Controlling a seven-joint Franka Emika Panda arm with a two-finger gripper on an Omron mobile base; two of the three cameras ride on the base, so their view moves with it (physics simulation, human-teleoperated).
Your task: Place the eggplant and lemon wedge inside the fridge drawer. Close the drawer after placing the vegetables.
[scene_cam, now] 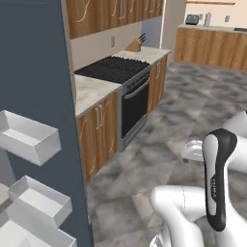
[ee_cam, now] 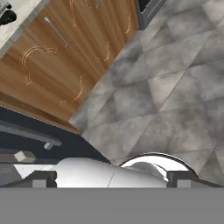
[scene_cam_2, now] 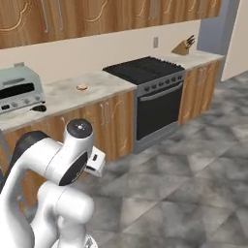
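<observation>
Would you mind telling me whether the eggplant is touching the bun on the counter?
Apart: right base view shows bare counter between eggplant and bun.

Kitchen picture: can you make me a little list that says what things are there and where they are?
stove: black stove set in the counter, oven door below
toaster oven: pale green toaster oven at the counter's left end in the right base view
counter food: small dark oval thing beside the toaster oven; small round tan item nearer the stove
knife block: knife block on the counter past the stove
fridge door: dark door with white bins
tool: tool open, holding nothing, pointing at the grey floor
</observation>
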